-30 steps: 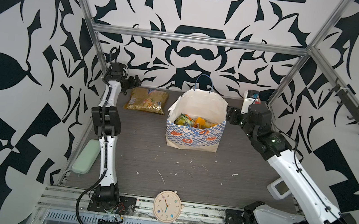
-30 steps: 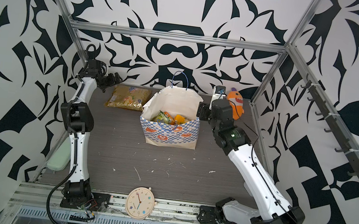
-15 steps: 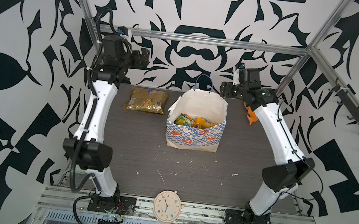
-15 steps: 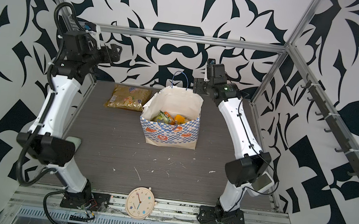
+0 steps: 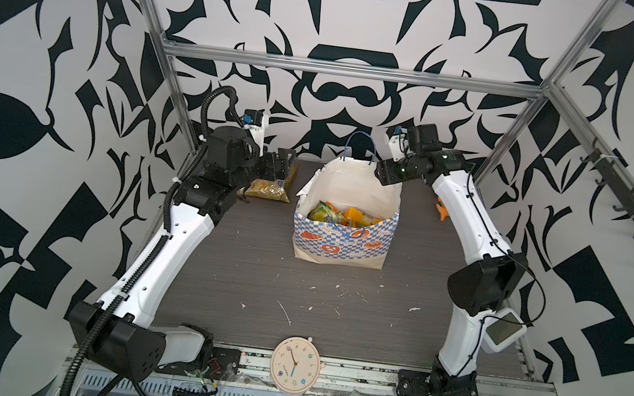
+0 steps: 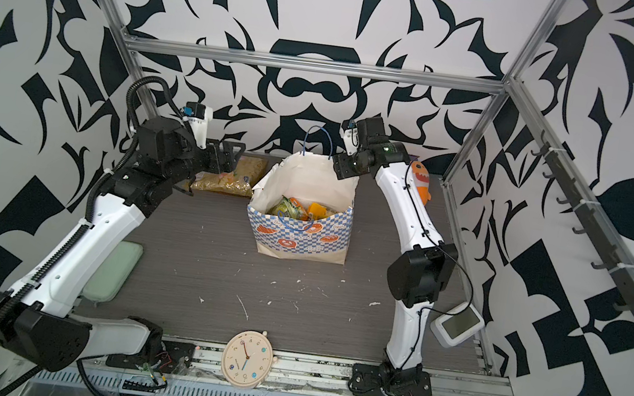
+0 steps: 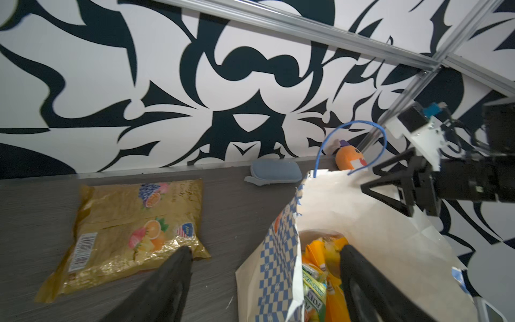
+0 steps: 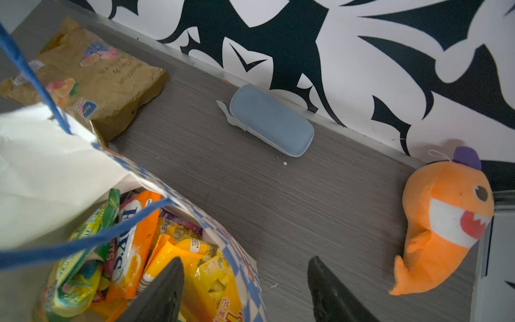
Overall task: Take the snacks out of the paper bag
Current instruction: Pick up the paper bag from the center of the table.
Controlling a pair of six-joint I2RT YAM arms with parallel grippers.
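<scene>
Snacks (image 5: 340, 213) are sitting heaped in the bag (image 5: 342, 248), which in both top views is standing between the two grippers and lower than them. The gold packet (image 5: 268, 191) is lying flat on the table (image 5: 295, 287) just beneath the left gripper (image 5: 284, 163). The right gripper (image 5: 387, 173) is hovering at the bag's back corner.

In the left wrist view the left jaws are standing wide apart and gripping nothing. One finger is hanging over the gold packet's corner, the other over the bag's mouth, with the thin paper wall running between them.

In the right wrist view the right jaws are also standing spread and empty, one finger above the snacks and the other outside the wall.

These packets are looking light, crinkly and slick, with loose fill that is probably shifting under pressure. A flat sealed edge or raised corner is likely offering a surer pinch than a puffed middle. The soft paper is creasing easily, and the bag is probably tipping if a packet drags on it.
</scene>
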